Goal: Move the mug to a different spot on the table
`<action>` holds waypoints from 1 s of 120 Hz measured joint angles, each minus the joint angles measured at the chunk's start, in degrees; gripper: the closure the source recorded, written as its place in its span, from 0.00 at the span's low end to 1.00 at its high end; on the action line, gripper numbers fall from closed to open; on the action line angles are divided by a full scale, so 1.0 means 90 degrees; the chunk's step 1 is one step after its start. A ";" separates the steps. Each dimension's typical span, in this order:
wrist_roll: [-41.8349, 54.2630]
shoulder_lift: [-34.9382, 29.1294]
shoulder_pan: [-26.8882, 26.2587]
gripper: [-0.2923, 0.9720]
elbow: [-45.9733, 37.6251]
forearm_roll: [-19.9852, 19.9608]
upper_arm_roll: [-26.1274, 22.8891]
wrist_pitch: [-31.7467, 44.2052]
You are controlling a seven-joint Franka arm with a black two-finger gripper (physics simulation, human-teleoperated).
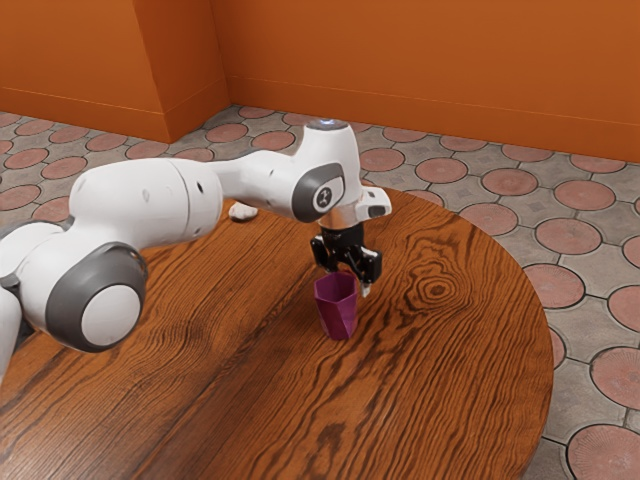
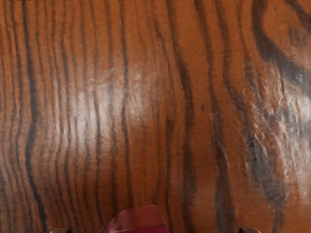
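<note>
Mug [image 1: 337, 308] in purple, with faceted sides that narrow toward the base, sits right under the black gripper [image 1: 352, 281], which points down at its rim on the side toward the exterior view's right. Whether the gripper is clamped on the mug or merely set around its edge cannot be told from this angle. In the wrist view the mug [image 2: 138, 221] is a blurred pink-purple shape just under the hand, with the dark-grained wood of the desk [image 2: 146, 97] beyond it. The mug is upright near the middle of the round wooden desk [image 1: 450, 380]. The white arm [image 1: 200, 200] reaches in from the exterior view's left. Around the desk lies a floor [image 1: 560, 200] of round reddish tiles, backed by orange walls [image 1: 400, 50].
</note>
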 joint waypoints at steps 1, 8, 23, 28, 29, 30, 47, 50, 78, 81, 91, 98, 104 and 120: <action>0.0002 -0.0002 0.0000 0.45 0.0000 0.0000 0.0000 0.0001; 0.0015 -0.0030 -0.0010 0.50 -0.0001 0.0003 0.0001 0.0005; 0.0038 -0.0043 -0.0034 0.59 -0.0004 0.0008 0.0004 0.0008; 0.0040 -0.0044 -0.0037 0.61 -0.0008 0.0017 0.0007 0.0009; 0.0040 -0.0044 -0.0038 0.61 -0.0009 0.0020 0.0008 0.0010; 0.0040 -0.0044 -0.0038 0.61 -0.0009 0.0023 0.0008 0.0010; 0.0035 -0.0068 -0.0040 0.66 -0.0005 0.0064 0.0025 0.0007; 0.0035 -0.0079 -0.0043 0.67 -0.0005 0.0065 0.0027 -0.0002; 0.0016 -0.0244 -0.0047 0.79 0.0019 0.0162 0.0038 -0.0272; 0.0011 -0.0253 -0.0047 0.79 0.0021 0.0179 0.0040 -0.0313; -0.0018 -0.0301 -0.0049 0.79 0.0055 0.0289 0.0045 -0.0491; -0.0040 -0.0339 -0.0053 0.79 0.0088 0.0375 0.0051 -0.0632; -0.0058 -0.0395 -0.0050 0.79 0.0098 0.0441 0.0055 -0.0777; -0.0101 -0.0557 -0.0037 0.79 0.0142 0.0623 0.0055 -0.1221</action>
